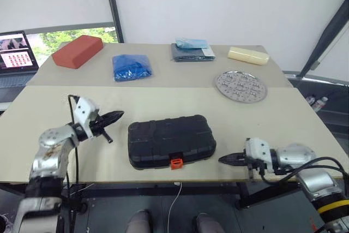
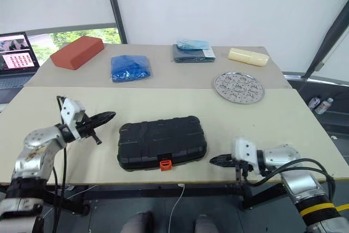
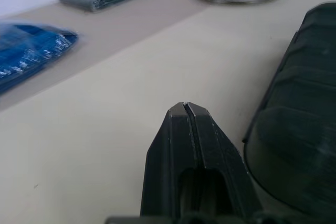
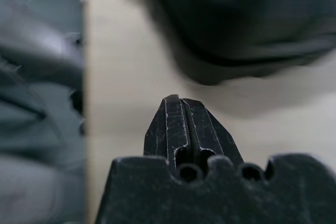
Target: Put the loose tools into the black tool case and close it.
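Now the black tool case lies closed on the near part of the table, its lid down and its small orange latch facing the near edge. Off its left end the left gripper hovers just beside the case, its two black fingers pressed together and holding nothing. Off the case's right end, near the table edge, the right gripper points toward the case with its fingers likewise together and empty. Farther back sit a blue cloth bundle, a red brick, a round metal tray, a folded grey pack and a pale yellow block
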Robot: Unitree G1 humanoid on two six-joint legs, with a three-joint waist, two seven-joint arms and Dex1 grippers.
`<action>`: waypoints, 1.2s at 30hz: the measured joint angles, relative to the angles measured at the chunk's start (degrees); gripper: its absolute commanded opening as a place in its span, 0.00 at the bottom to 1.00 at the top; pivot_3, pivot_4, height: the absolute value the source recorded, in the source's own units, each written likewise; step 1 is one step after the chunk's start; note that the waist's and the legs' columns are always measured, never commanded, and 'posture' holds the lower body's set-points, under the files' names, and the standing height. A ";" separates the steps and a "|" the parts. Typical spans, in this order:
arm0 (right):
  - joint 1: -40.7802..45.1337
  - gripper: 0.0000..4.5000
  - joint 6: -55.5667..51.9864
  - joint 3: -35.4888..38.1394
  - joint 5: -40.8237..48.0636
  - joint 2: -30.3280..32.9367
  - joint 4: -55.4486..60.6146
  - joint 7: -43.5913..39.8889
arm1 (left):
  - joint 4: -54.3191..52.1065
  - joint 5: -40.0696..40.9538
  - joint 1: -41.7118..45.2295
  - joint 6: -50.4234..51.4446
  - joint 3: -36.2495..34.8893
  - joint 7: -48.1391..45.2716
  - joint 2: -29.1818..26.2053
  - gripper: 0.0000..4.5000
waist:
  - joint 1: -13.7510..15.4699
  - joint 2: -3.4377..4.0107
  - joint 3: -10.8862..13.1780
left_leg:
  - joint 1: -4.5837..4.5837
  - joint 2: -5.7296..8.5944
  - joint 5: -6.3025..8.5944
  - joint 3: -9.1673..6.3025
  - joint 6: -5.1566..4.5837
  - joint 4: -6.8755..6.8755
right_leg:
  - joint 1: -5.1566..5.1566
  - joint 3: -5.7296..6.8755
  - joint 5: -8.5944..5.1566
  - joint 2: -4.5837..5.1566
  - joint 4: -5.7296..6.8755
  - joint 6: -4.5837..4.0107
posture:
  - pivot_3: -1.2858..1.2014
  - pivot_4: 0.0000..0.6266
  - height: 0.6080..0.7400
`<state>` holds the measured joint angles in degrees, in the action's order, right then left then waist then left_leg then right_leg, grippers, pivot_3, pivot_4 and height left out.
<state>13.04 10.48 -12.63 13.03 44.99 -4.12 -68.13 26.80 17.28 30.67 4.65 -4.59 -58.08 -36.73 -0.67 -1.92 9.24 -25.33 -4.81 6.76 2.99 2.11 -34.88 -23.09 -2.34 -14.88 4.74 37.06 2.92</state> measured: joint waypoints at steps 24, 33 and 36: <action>18.64 0.00 9.12 0.48 -11.52 -15.01 -26.54 11.43 | -12.50 8.21 -5.40 6.88 -5.06 -10.66 -2.83 0.01 | 0.48 -0.15 0.12 | -0.27 -0.18 -0.02 -0.04 0.00 -0.01 | -0.09 -0.07 0.24 -0.22 -0.02 -0.38 | 0.52 0.24 1.00; 4.80 0.00 1.06 3.26 -1.69 -11.40 -9.03 4.75 | -26.98 6.08 -1.90 21.57 12.16 -4.92 3.42 0.01 | 0.49 -0.13 0.10 | -0.16 -0.15 -0.02 -0.11 -0.02 -0.07 | -0.06 -0.25 0.16 -0.35 0.02 -0.27 | 0.52 0.24 1.00; 2.64 0.00 -2.97 2.49 -0.94 -11.23 -3.67 4.39 | -26.14 0.80 -0.56 20.18 15.94 -2.39 4.16 0.01 | 0.26 0.06 -0.04 | 0.00 -0.13 -0.02 -0.16 -0.02 -0.07 | 0.09 -0.25 0.10 -0.34 0.00 -0.19 | 0.52 0.24 1.00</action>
<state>15.69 7.51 -10.14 12.08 33.77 -7.79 -63.74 0.67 18.08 30.11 24.82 11.35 -60.47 -32.57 -0.41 -1.86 9.20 -25.33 -4.95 6.74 2.84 2.09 -34.95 -23.00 -2.59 -14.78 4.40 37.06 2.73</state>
